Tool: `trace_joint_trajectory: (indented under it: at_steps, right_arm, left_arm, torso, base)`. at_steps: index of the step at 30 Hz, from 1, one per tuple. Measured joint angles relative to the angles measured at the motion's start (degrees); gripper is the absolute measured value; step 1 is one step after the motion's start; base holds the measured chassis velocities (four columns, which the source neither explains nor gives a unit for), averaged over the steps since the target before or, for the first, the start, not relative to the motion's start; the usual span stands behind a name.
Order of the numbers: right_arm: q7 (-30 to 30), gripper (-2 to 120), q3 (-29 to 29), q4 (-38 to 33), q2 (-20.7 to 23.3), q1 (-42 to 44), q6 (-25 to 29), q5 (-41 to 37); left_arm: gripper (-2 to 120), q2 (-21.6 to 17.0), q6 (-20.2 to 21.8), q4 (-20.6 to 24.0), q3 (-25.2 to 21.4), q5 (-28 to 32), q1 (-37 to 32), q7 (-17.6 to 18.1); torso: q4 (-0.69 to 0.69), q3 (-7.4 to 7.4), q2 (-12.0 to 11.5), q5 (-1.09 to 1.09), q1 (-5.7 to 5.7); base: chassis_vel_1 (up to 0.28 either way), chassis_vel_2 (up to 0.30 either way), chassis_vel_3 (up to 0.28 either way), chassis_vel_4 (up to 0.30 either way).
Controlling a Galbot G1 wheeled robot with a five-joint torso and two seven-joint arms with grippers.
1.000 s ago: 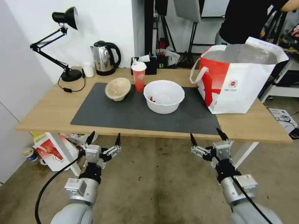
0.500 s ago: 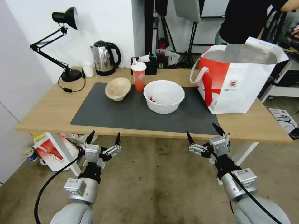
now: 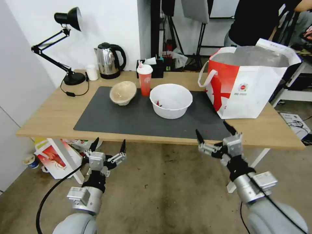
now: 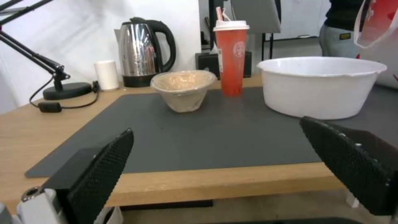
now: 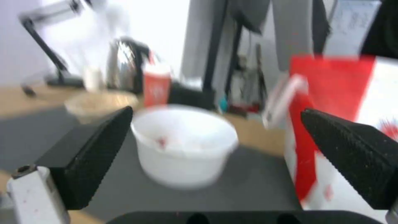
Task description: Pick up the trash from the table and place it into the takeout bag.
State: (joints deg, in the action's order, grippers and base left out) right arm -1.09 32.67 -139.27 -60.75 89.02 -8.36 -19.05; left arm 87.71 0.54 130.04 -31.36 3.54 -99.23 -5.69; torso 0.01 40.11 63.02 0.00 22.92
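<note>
My right gripper [image 3: 214, 132] has risen since a moment ago, its tips now at the near edge of the table [image 3: 48, 120], fingers spread wide, holding nothing; the white bowl [image 3: 171, 100] sits ahead of it on the mat [image 3: 113, 120], red smears inside; the bag [image 3: 250, 83] stands ahead and to its right, mouth open; the red cup [image 3: 145, 79] is beyond the bowl, the tan bowl [image 3: 123, 92] just beside the cup, tilted; my left gripper [image 3: 108, 145] is held in front of the table's edge, fingers apart, empty; a kettle [image 3: 109, 60] and lamp [image 3: 61, 45] stand farther back.
</note>
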Motion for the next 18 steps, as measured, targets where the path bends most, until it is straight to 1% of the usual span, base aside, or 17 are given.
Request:
trace_joint_trajectory:
  at_steps: [2, 3, 4, 5, 6, 7, 9, 10, 11, 12, 13, 14, 15, 16, 18]
  right_arm:
    - [-0.3, 100, 0.8, -0.5, 3.5, -2.2, -0.5, -5.2]
    - [-0.3, 100, 0.8, -0.5, 3.5, -2.2, -0.5, -5.2]
    - [-0.5, 100, 1.5, -0.9, 7.1, -4.0, -0.8, -9.6]
    - [-0.8, 100, 1.8, -1.1, 9.4, -5.3, -0.9, -12.2]
    - [-0.8, 100, 1.8, -1.1, 9.4, -5.3, -0.9, -12.2]
    - [-1.6, 100, 2.0, -1.0, 12.5, -7.4, -1.2, -15.5]
    - [-2.4, 100, 1.8, 0.4, 17.2, -11.4, -1.7, -19.1]
    - [-2.4, 100, 1.8, 0.4, 17.2, -11.4, -1.7, -19.1]
    - [-2.8, 100, 1.3, 1.4, 19.3, -13.7, -2.0, -20.9]
    - [-3.2, 100, -0.2, 3.0, 21.8, -17.7, -2.7, -24.0]
    - [-3.5, 100, -1.0, 3.7, 22.9, -20.0, -3.2, -25.7]
    - [-3.9, 100, -2.9, 4.6, 24.2, -23.9, -4.3, -29.1]
    - [-3.9, 100, -2.9, 4.6, 24.2, -23.9, -4.3, -29.1]
    - [-4.8, 100, -6.4, 5.6, 25.5, -29.6, -6.4, -34.5]
    - [-7.1, 100, -12.6, 7.0, 26.8, -38.8, -12.1, -43.2]
  left_arm:
    - [100, 0.2, 0.2, 0.0, 0.0, -0.1, 0.0, 0.0]
    - [100, 0.2, 0.2, 0.0, 0.0, -0.1, 0.0, 0.0]
    - [100, 0.3, 0.4, 0.1, 0.1, -0.2, -0.1, 0.0]
    - [100, 0.4, 0.6, 0.1, 0.1, -0.3, -0.1, 0.0]
    - [100, 0.4, 0.6, 0.1, 0.1, -0.3, -0.1, 0.0]
    - [100, 0.6, 0.9, 0.3, 0.2, -0.4, -0.3, 0.1]
    - [100, 1.2, 1.8, 0.9, 0.2, -0.4, -0.2, 0.2]
    - [100, 1.2, 1.8, 0.9, 0.2, -0.4, -0.2, 0.2]
    - [100, 1.5, 2.2, 1.1, 0.1, -0.5, 0.0, 0.3]
    - [100, 1.8, 2.7, 1.5, -0.1, -0.5, 0.1, 0.3]
    - [100, 1.9, 2.8, 1.7, -0.3, -0.6, 0.2, 0.3]
    - [100, 2.2, 3.0, 1.9, -0.4, -0.6, 0.0, 0.3]
    - [100, 2.2, 3.0, 1.9, -0.4, -0.6, 0.0, 0.3]
    - [100, 2.6, 3.0, 2.1, -0.5, -0.7, -0.4, 0.3]
    - [100, 3.4, 3.1, 2.2, -0.4, -1.3, -0.9, 0.3]
  torso:
    - [0.0, 0.0, 0.0, 0.02, 0.0]
    - [0.0, 0.0, 0.0, 0.02, 0.0]
    - [-0.01, 0.0, 0.0, 0.01, 0.0]
    - [-0.01, 0.0, 0.0, -0.01, 0.0]
    - [-0.01, 0.0, 0.0, -0.01, 0.0]
    - [-0.02, 0.0, 0.0, 0.01, 0.0]
    - [-0.01, 0.0, 0.0, -0.01, 0.0]
    - [-0.01, 0.0, 0.0, -0.01, 0.0]
    - [0.0, 0.0, 0.0, 0.0, 0.0]
    - [-0.03, 0.0, 0.0, 0.04, 0.01]
    - [-0.02, 0.0, 0.0, 0.03, 0.01]
    - [-0.02, 0.0, 0.0, 0.0, 0.01]
    - [-0.02, 0.0, 0.0, 0.0, 0.01]
    - [0.0, 0.0, 0.0, 0.0, 0.0]
    - [0.02, 0.01, 0.0, -0.01, 0.0]
  base:
    - [0.0, 0.0, 0.0, 0.0]
    - [0.0, 0.0, 0.0, 0.0]
    - [0.0, 0.0, 0.0, 0.0]
    - [0.0, 0.0, 0.0, 0.0]
    - [0.0, 0.0, 0.0, 0.0]
    - [0.0, 0.0, 0.0, 0.0]
    - [0.0, 0.0, 0.0, 0.0]
    - [0.0, 0.0, 0.0, 0.0]
    - [0.0, 0.0, 0.0, 0.0]
    - [0.0, 0.0, 0.0, 0.0]
    - [0.0, 0.0, 0.0, 0.0]
    - [0.0, 0.0, 0.0, 0.0]
    - [0.0, 0.0, 0.0, 0.0]
    - [0.0, 0.0, 0.0, 0.0]
    - [0.0, 0.0, 0.0, 0.0]
